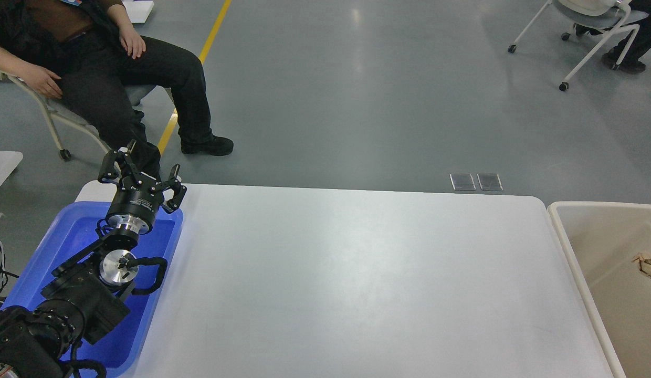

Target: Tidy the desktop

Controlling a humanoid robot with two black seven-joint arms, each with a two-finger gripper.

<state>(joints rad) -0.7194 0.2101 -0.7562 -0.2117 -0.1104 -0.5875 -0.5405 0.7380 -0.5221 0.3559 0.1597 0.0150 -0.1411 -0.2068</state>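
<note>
The large smooth white rectangular desktop (357, 283) with rounded corners fills the lower middle of the head view, running up to the bottom edge, and its surface is a plain matte white with a soft sheen toward the centre.

On its left end sits a blue plastic tray (163, 273), its long side lying along the desktop's left part. My black left arm comes in from the lower left corner and reaches over this tray. At its far end the left gripper (142, 173) is held above the tray's far end, near the desktop's back left corner, fingers pointing away from me. Its two black fingers are spread wide apart and there is nothing between them.

Just beside the desktop's right edge stands a beige plastic bin (572, 252), open at the top, with a crumpled brownish scrap (646, 262) lying inside near the view's right edge. A small dark part shows at that same edge, just below the scrap; it is too little to tell whether it is my right gripper.

Beyond the desktop is grey floor with a yellow line (210, 42). A seated person in dark trousers (147, 79) is at the upper left, close behind the left gripper. A white wheeled chair (588, 31) stands at the upper right.
</note>
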